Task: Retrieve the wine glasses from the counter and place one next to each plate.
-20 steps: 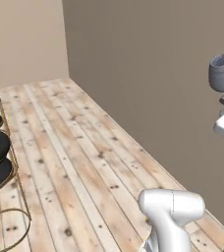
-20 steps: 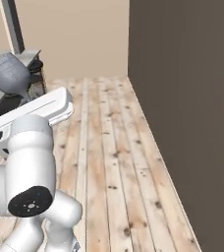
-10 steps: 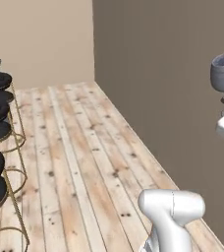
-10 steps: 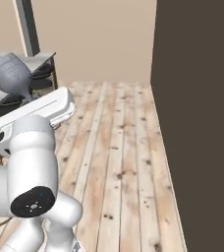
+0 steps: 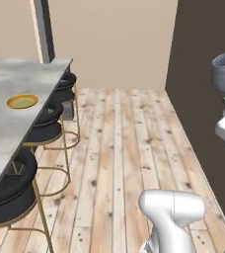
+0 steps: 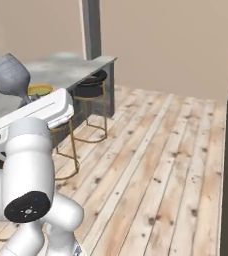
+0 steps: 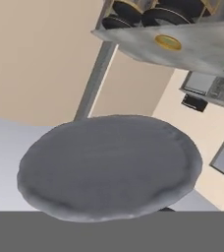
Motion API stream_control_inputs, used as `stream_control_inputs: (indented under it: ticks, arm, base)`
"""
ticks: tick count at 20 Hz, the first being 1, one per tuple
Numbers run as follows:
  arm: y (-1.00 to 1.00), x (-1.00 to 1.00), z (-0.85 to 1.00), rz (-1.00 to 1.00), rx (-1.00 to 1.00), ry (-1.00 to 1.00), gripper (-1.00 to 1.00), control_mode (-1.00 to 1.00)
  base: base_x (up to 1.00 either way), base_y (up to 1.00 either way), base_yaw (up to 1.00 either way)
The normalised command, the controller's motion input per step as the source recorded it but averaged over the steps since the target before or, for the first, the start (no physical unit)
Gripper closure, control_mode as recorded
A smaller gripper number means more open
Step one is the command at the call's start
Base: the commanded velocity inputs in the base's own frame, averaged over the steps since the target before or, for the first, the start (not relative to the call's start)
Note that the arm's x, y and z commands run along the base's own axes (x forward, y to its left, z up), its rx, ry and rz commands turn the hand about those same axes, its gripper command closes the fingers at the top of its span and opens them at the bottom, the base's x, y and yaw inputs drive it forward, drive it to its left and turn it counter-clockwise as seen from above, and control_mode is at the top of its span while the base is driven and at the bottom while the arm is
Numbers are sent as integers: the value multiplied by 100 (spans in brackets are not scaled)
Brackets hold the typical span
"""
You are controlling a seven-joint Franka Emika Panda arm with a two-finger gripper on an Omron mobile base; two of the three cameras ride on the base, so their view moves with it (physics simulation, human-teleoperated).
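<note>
Carrying a wine glass [image 6: 8, 75] clenched in our end effector [image 6: 28, 100], we hold it raised above the arm; its round foot [image 7: 109, 170] sits close before the hand camera. We judge this the transport step. Ahead lies the grey worktop [image 5: 16, 84] with the yellow-orange plate [image 5: 22, 102]; next we should approach and set the glass just beside it.
</note>
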Motion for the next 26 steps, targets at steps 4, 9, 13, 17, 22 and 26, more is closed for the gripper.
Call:
stream_control_inputs:
  ticks: [4, 9, 13, 17, 22, 26]
  arm:
    - [0, 0, 0, 0, 0, 0, 100, 100]
    - [0, 0, 0, 0, 0, 0, 100, 100]
    - [0, 0, 0, 0, 0, 0, 100, 100]
    - [0, 0, 0, 0, 0, 0, 100, 100]
    - [0, 0, 0, 0, 0, 0, 100, 100]
    - [0, 0, 0, 0, 0, 0, 100, 100]
  base:
    - [100, -41, 62]
    - [98, -67, 51]
    - [68, -100, 23]
    - [75, -100, 23]
    - [98, -80, 28]
    - [100, -32, 42]
